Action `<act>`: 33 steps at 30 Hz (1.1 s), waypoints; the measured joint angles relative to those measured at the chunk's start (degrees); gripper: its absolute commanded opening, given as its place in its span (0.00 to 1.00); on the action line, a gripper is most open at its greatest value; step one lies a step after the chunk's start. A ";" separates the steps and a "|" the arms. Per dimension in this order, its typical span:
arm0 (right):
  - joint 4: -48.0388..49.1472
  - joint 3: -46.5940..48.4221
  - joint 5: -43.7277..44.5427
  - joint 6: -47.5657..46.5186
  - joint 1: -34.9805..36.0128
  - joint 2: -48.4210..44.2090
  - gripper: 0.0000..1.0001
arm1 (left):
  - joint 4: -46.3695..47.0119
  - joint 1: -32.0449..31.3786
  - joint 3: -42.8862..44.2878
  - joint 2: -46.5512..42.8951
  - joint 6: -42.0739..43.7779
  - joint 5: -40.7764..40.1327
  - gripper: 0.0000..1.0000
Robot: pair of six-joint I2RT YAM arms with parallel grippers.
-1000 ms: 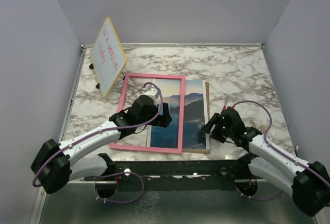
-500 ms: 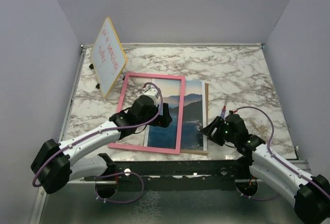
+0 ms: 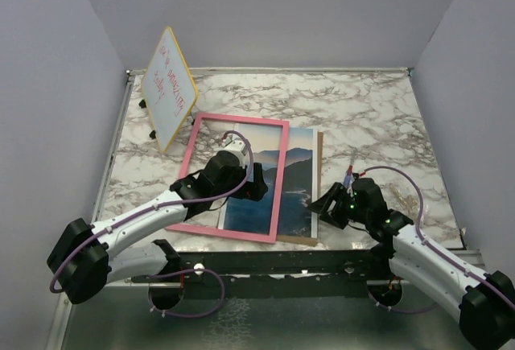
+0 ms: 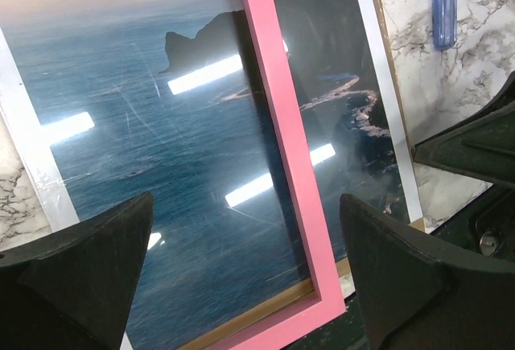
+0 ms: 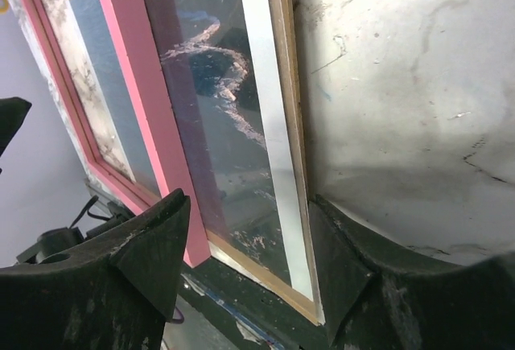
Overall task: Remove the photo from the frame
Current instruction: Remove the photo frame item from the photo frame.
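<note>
Sliding-out step, it seems: the photo point(image 3: 299, 181) lies half out from under the frame point(image 4: 279, 125), on its right. The left gripper point(image 4: 245, 205) hovers wide apart. The right gripper point(image 5: 249, 205), also apart, straddles the photo's edge. Next it probably must pinch and pull rightward.

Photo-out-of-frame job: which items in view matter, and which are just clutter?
Job:
pink frame
photo, sticking out past its right side

Lying about:
whiteboard, propped at back left
blue-handled tool, right of the photo

Only illegible red writing on the whiteboard point(image 3: 169, 87)
</note>
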 measured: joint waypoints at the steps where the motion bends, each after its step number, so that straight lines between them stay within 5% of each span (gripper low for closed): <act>1: 0.22 0.02 -0.37 0.00 0.00 0.11 0.63 | 0.00 0.00 0.00 0.00 -0.02 0.00 0.97; 25: 0.33 0.35 -2.51 3.10 0.00 -2.34 0.57 | 0.26 -0.04 0.00 2.14 -0.04 0.00 0.97; 29: 0.33 0.35 -3.50 3.69 0.00 -2.45 0.53 | 0.68 -0.04 0.00 2.38 -0.04 0.02 0.97; 33: 0.04 0.35 -3.87 3.87 0.00 -2.49 0.37 | 0.87 -0.04 0.00 2.40 -0.07 0.02 0.97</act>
